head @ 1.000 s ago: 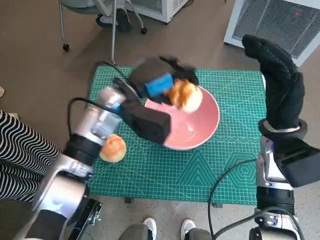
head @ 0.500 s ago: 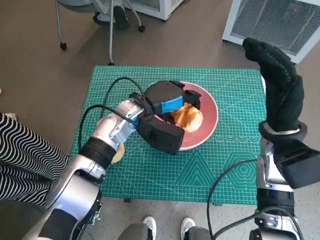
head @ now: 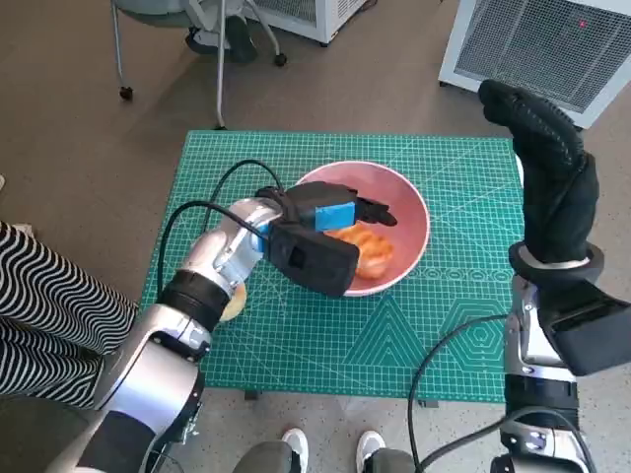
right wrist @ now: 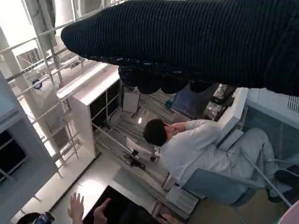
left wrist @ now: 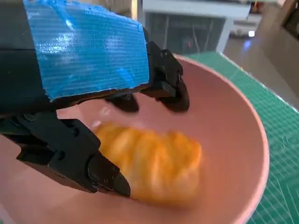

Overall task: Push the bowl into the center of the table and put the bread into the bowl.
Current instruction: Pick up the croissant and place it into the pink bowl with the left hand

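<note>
**A:** How far along are we?

**B:** We judge the task close to done. The pink bowl [head: 409, 222] sits near the middle of the green mat [head: 463, 325] that covers the table, so the push looks finished. A piece of bread [head: 367, 250] lies inside the bowl, on its floor, toward the side nearest our left hand [head: 330, 219].

**A:** Is the left hand gripping that bread?

**B:** We think not. In the left wrist view the black fingers [left wrist: 170, 84] are spread apart above the bread [left wrist: 154, 163], with pink bowl [left wrist: 233, 140] showing between them and the loaf. The hand holds nothing, and hovers over the bowl's near rim.

**A:** And the right hand?

**B:** The gloved right hand [head: 552, 177] is raised at the right edge of the table, well apart from the bowl. It holds nothing; the glove stands upright, but we cannot tell whether its fingers are apart or closed together.

**A:** Anything else in the bowl?

**B:** Only that one piece, as far as we can see. A second roll [head: 233, 301] lies on the mat beside the left forearm, mostly hidden under it, outside the bowl.

**A:** So what is left?

**B:** Drawing the left hand clear of the bowl. Whether the second roll also belongs in it, the task does not say.
</note>
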Tool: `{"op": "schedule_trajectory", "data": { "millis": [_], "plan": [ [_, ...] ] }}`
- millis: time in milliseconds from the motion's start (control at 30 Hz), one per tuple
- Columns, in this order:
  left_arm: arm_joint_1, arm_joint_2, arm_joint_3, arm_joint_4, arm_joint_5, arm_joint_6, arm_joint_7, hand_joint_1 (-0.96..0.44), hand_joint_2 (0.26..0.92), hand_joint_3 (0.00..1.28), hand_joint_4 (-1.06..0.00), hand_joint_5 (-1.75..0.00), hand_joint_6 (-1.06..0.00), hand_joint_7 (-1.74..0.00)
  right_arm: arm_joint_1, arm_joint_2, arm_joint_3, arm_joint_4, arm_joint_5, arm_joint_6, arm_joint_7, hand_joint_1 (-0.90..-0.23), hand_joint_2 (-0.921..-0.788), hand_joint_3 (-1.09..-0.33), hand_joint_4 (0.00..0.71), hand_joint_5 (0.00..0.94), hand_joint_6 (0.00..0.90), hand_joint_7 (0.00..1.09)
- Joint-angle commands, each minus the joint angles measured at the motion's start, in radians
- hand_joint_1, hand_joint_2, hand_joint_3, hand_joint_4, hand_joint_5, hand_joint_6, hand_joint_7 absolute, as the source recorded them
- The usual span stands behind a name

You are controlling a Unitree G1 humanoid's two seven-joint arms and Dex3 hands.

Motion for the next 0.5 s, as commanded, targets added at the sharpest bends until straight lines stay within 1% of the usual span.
{"op": "schedule_trajectory", "data": {
  "millis": [33,267,367,500],
  "plan": [
    [0.016,0.067,0.054,-0.122,-0.071,-0.006,-0.083,-0.22,0.722,0.07,-0.01,0.0,-0.18,-0.01,0.022,0.009,-0.001,0.017,-0.004,-0.001,-0.009,-0.731,-0.921,-0.703,0.188,0.0,0.01,0.56],
    [0.062,0.167,0.147,-0.309,-0.191,0.015,-0.206,-0.25,0.698,0.04,0.0,0.0,-0.16,0.0,0.014,0.01,0.001,0.029,-0.013,-0.009,-0.013,-0.724,-0.921,-0.711,0.186,0.0,0.006,0.56],
    [0.087,0.229,0.204,-0.388,-0.262,0.02,-0.258,-0.25,0.695,0.04,0.0,0.0,-0.15,0.0,0.013,0.009,0.002,0.03,-0.011,-0.01,-0.014,-0.723,-0.921,-0.713,0.186,0.0,0.006,0.56],
    [0.124,0.3,0.272,-0.456,-0.34,0.013,-0.306,-0.25,0.697,0.03,0.0,0.0,-0.14,0.0,0.012,0.006,0.001,0.03,-0.008,-0.011,-0.012,-0.723,-0.921,-0.714,0.185,0.0,0.006,0.56]
  ]
}}
